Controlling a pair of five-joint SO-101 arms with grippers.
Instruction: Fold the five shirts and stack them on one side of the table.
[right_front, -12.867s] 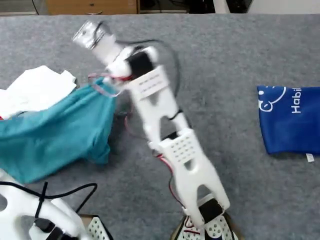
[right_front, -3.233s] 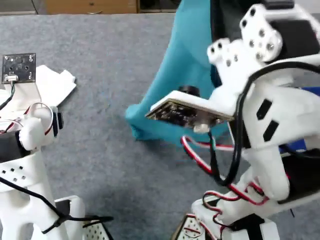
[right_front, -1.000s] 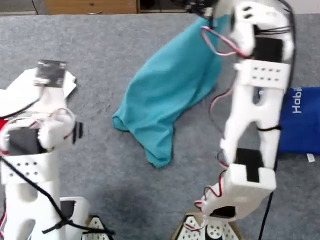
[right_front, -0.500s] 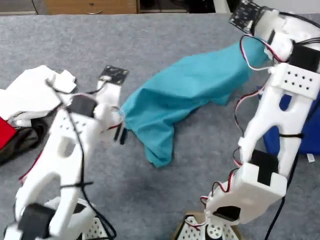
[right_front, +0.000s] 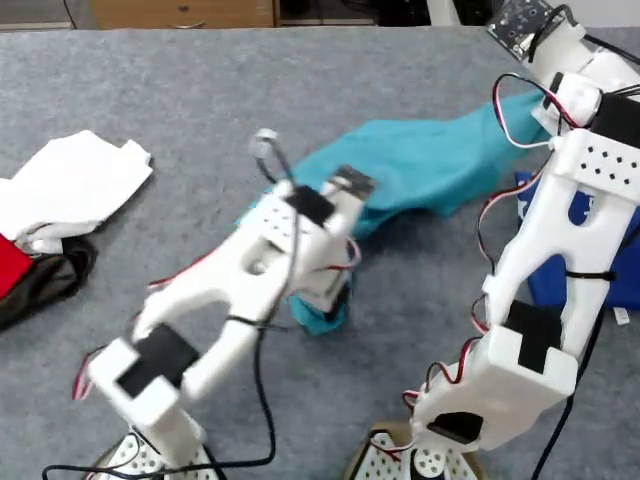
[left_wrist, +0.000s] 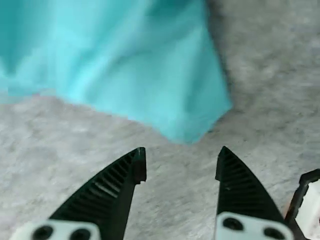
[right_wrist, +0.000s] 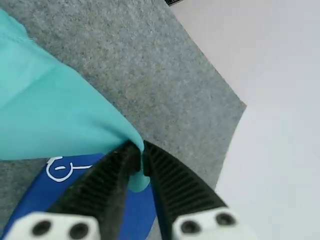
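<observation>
- High view: one teal shirt (right_front: 420, 175) lies stretched over the table (right_front: 200, 80). Its long axis runs from the raised tip of the right arm (right_front: 560, 230) down to a loose corner under the tip of the left arm (right_front: 250, 280). The left arm is the nearer to that corner.
- Count of garments: five. These are the teal shirt, one white shirt (right_front: 75, 185), one red piece (right_front: 12, 275) and one black piece (right_front: 55, 280), all three well off to the left arm's outer side, and one folded blue shirt (right_front: 612, 265) beside the right arm.
- Left wrist view: the left gripper (left_wrist: 182, 152) stands apart and holds nothing. The teal shirt's (left_wrist: 125, 65) corner lies flat just ahead of the fingertips, touching neither. Judgement: the coming grasp calls for a short advance forward and down.
- Right wrist view: the right gripper (right_wrist: 141, 147) is together, clamped on an edge of the teal shirt (right_wrist: 45, 115). The cloth trails away from the pinch. The blue shirt (right_wrist: 25, 195) lies below it.
</observation>
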